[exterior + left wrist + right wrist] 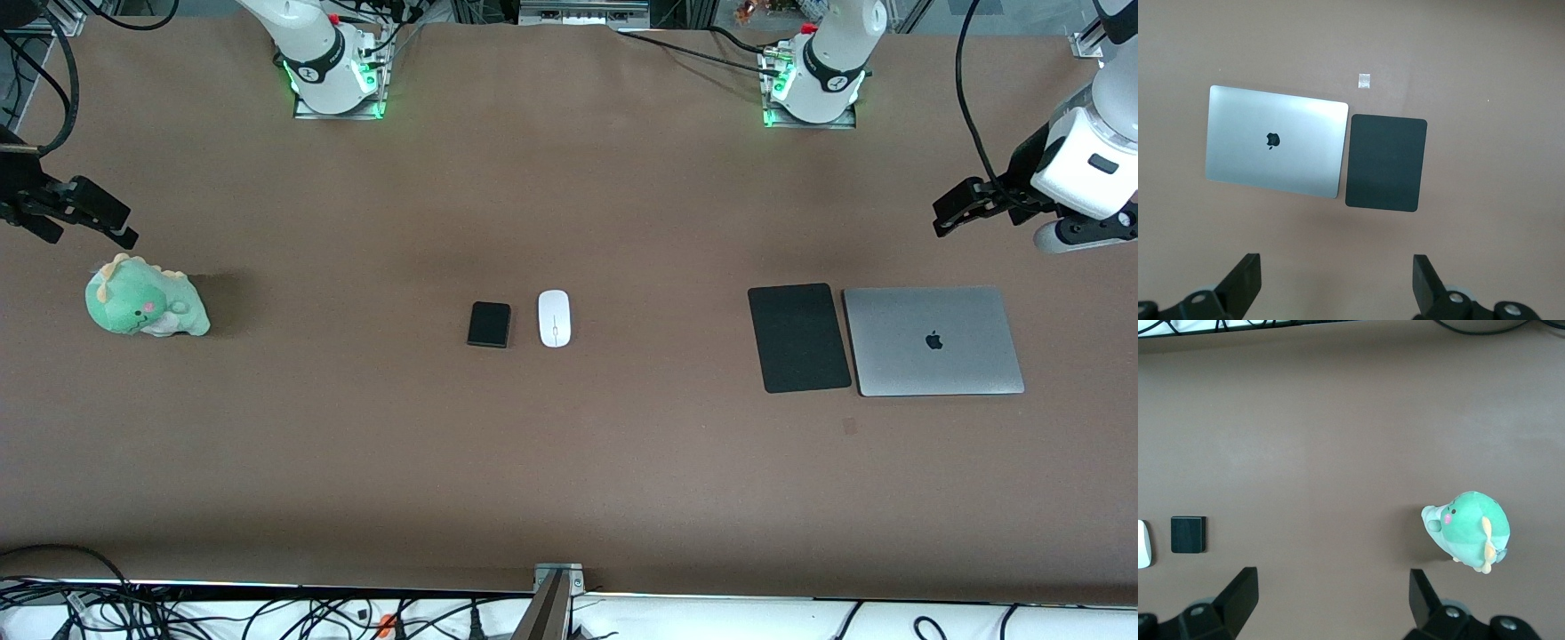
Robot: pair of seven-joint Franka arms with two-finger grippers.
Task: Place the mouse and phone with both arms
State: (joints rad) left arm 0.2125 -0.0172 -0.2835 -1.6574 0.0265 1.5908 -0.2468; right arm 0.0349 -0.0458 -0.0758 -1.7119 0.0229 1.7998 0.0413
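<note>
The white mouse (554, 318) and the small black phone (489, 324) lie side by side in the middle of the brown table, the phone toward the right arm's end. Both show at the edge of the right wrist view: the phone (1189, 534) and a sliver of the mouse (1143, 544). My left gripper (949, 213) is open and empty, up in the air over the table near the laptop, at the left arm's end. My right gripper (102, 222) is open and empty, in the air over the table beside the green plush toy.
A large flat black mat (798, 337) lies beside a closed silver laptop (933, 340) toward the left arm's end; both show in the left wrist view, mat (1386, 163) and laptop (1275, 141). A green plush toy (145, 307) sits toward the right arm's end. Cables run along the table's near edge.
</note>
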